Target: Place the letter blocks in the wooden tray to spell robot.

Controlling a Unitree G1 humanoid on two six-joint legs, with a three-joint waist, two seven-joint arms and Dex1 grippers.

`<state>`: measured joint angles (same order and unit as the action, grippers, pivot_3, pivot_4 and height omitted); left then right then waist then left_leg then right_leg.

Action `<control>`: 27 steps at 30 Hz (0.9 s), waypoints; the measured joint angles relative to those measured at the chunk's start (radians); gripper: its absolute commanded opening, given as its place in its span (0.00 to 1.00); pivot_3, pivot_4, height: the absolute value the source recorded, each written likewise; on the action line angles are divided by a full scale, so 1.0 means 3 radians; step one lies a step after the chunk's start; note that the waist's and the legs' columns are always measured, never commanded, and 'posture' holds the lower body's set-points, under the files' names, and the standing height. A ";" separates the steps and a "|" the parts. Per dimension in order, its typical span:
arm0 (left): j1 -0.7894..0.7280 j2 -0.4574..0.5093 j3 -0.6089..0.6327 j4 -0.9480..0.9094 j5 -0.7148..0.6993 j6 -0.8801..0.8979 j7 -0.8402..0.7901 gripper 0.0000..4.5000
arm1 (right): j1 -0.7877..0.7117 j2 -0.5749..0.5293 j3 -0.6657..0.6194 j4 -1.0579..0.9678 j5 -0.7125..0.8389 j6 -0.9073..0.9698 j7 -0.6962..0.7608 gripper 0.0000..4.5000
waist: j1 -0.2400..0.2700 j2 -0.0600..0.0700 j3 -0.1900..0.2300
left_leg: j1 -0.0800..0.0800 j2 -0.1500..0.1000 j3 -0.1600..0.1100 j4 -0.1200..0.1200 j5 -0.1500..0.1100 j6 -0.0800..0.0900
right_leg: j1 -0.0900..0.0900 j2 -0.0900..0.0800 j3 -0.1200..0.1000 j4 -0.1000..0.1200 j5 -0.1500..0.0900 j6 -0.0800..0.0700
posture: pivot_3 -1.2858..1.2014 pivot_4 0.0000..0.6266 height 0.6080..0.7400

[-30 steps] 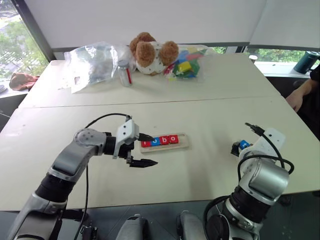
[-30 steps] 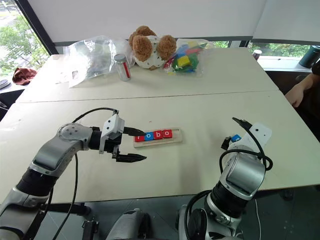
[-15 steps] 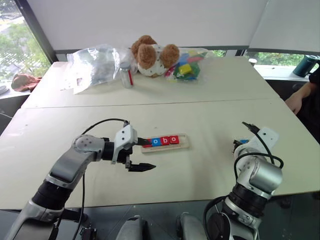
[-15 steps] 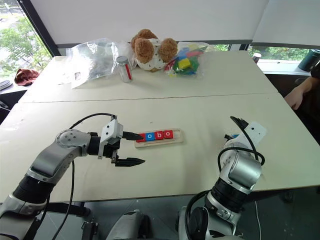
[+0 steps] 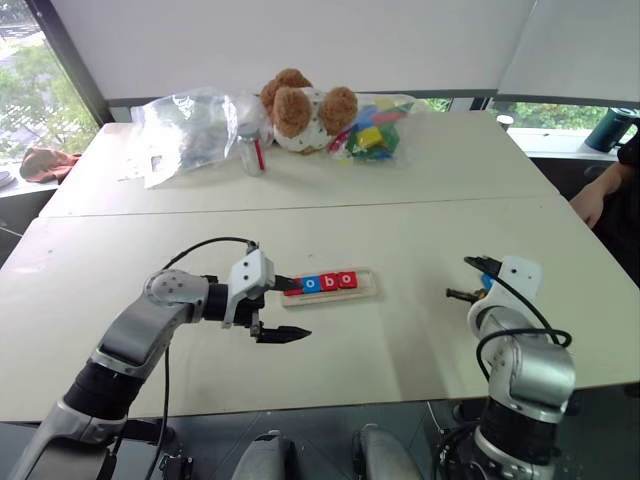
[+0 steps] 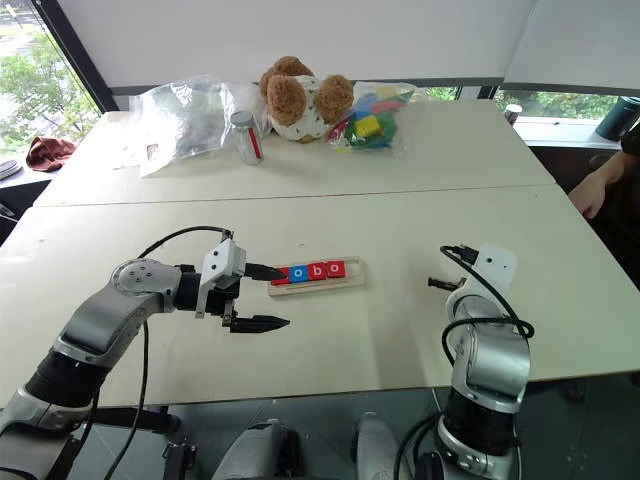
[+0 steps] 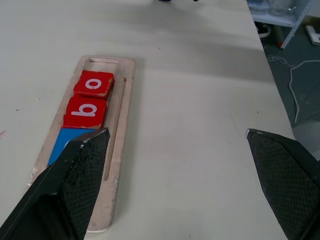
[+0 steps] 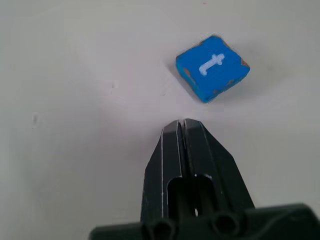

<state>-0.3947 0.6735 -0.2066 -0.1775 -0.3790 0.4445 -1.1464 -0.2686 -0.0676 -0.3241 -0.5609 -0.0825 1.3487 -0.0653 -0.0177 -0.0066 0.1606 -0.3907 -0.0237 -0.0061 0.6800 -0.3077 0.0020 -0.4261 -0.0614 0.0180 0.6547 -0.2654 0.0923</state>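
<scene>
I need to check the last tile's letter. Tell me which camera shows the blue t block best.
The right wrist view: the blue t block lies flat on the table, letter fully readable, just past the shut right gripper and apart from it. In the head views a sliver of blue peeks from behind the right wrist.

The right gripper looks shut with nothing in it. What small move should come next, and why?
Probably reopen the right gripper and ease it over the t block: its fingers are shut on nothing, and the block lies on the table just beyond the fingertips.
</scene>
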 measured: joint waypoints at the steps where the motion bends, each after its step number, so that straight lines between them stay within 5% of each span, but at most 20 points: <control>1: 0.0004 0.0003 0.0001 0.0003 0.0001 0.0000 -0.0001 1.00 | 0.0092 -0.0055 0.0042 -0.0137 0.0025 0.0070 0.0050 0.30 | 0.0004 0.0000 0.0000 | 0.0000 0.0000 0.0000 0.0000 0.0000 0.0001 | 0.0000 0.0000 0.0000 -0.0001 0.0000 0.0000 | 0.52 0.24 1.00; 7: 0.0005 -0.0013 -0.0006 0.0078 0.0019 -0.0032 -0.0010 1.00 | 0.0476 -0.0277 0.0352 -0.0705 0.0064 0.0265 0.0182 0.99 | 0.0005 -0.0001 0.0001 | -0.0001 0.0000 0.0000 0.0001 -0.0001 0.0001 | 0.0000 0.0000 0.0000 -0.0003 0.0000 0.0000 | 0.52 0.24 1.00; 25: -0.0020 -0.0049 -0.0027 0.0131 0.0077 -0.0070 -0.0038 1.00 | 0.0276 -0.1188 0.0269 0.0924 0.0129 -0.1426 0.0619 0.99 | 0.0009 -0.0002 0.0001 | 0.0000 -0.0001 0.0003 0.0005 -0.0003 0.0005 | 0.0007 -0.0001 0.0000 -0.0010 0.0000 0.0001 | 0.52 0.24 1.00; 27: -0.0019 -0.0030 -0.0025 0.0120 0.0075 -0.0063 -0.0030 1.00 | 0.0208 -0.1209 0.0245 0.1076 0.0159 -0.1524 0.0643 0.87 | 0.0009 -0.0002 0.0001 | 0.0000 0.0000 0.0002 0.0005 -0.0003 0.0005 | 0.0007 -0.0001 0.0000 -0.0010 0.0000 0.0001 | 0.52 0.24 1.00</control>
<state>-0.4006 0.6647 -0.2141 -0.1415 -0.3565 0.4254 -1.1555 -0.2063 -0.4303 -0.2506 -0.2382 -0.0347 0.8916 0.1274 -0.0150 -0.0074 0.1608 -0.3907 -0.0238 -0.0053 0.6815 -0.3085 0.0035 -0.4240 -0.0617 0.0180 0.6518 -0.2653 0.0926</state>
